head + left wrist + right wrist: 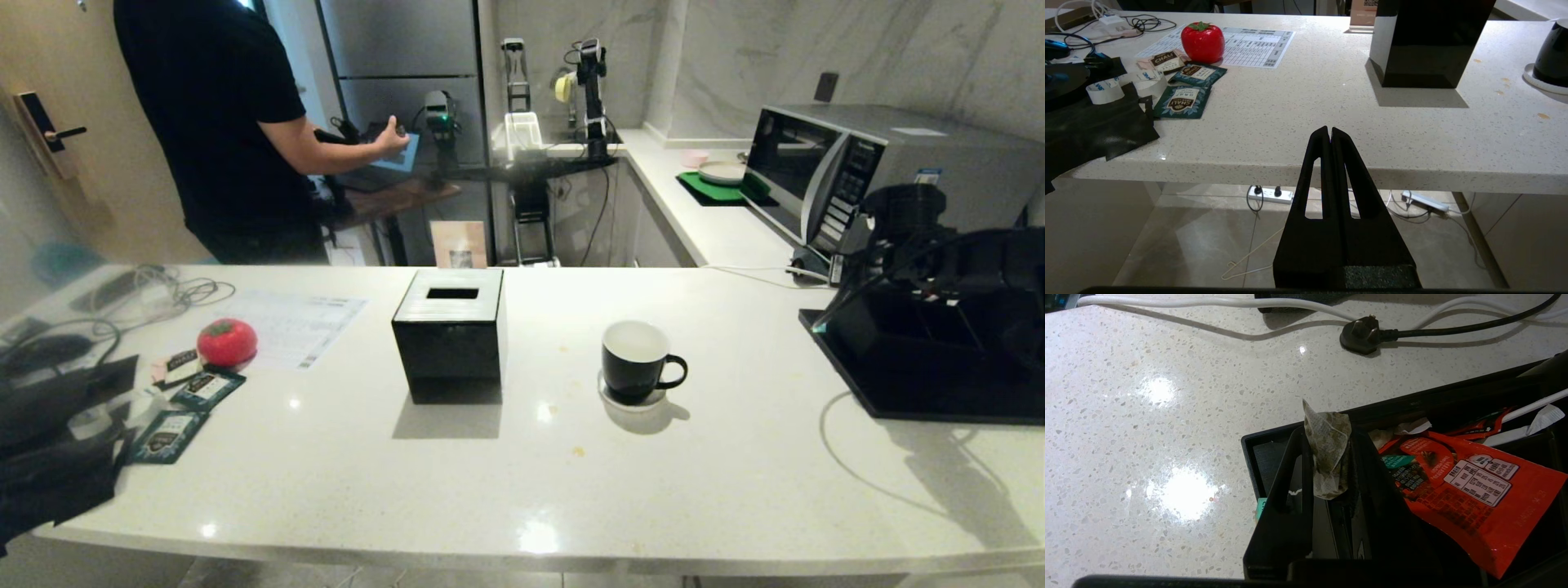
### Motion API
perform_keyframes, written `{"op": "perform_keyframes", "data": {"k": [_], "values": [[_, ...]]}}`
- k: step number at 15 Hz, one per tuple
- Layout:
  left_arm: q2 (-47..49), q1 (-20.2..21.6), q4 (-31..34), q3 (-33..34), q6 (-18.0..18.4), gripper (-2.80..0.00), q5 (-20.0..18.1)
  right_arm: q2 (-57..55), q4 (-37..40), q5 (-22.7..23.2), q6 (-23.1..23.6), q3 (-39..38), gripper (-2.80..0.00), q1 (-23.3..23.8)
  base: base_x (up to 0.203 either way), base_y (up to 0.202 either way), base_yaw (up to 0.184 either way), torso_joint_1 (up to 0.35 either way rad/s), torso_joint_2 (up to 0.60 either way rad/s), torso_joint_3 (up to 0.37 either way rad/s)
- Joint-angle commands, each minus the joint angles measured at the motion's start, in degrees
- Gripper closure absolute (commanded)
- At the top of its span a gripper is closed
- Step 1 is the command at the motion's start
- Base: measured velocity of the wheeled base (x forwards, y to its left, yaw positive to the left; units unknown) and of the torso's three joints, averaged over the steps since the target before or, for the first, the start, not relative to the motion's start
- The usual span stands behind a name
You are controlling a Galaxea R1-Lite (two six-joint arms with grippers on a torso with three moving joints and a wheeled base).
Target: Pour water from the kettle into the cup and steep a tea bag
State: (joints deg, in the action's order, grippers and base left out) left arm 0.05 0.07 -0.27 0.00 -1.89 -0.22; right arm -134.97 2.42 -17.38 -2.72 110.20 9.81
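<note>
Our right gripper (1327,457) is clamped on the tea bag (1327,455), holding the pale pouch between both fingers just above the corner of a black tray (1412,403) that contains a red snack packet (1474,490). The tray sits at the counter's right end. The cup (636,361) stands on a white coaster (633,399) mid-counter, right of the black slotted box (450,333). Our left gripper (1330,132) hangs clenched and empty before the counter (1331,102) edge.
</note>
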Motion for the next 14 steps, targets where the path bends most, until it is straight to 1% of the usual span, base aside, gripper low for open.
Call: {"op": "perform_keyframes", "data": {"k": [1,11,12,14], "values": [[0.0,0.0,-0.1,0.0,-0.1,0.00,0.0,-0.2,0.0,-0.1,0.0,-0.1,0.00,-0.2,0.000,0.000,0.000,0.000,0.00,0.000],[0.0,0.0,0.0,0.0,0.0,0.00,0.0,-1.3,-0.1,-1.1,0.0,-1.2,0.00,-0.5,0.000,0.000,0.000,0.000,0.00,0.000],[0.0,0.0,0.0,0.0,0.0,0.00,0.0,-1.3,-0.1,-1.2,0.0,-1.2,-2.80,-0.5,0.000,0.000,0.000,0.000,0.00,0.000],[0.0,0.0,0.0,0.0,0.0,0.00,0.0,-1.3,0.0,-1.2,0.0,-1.1,-2.80,-0.8,0.000,0.000,0.000,0.000,0.00,0.000]]}}
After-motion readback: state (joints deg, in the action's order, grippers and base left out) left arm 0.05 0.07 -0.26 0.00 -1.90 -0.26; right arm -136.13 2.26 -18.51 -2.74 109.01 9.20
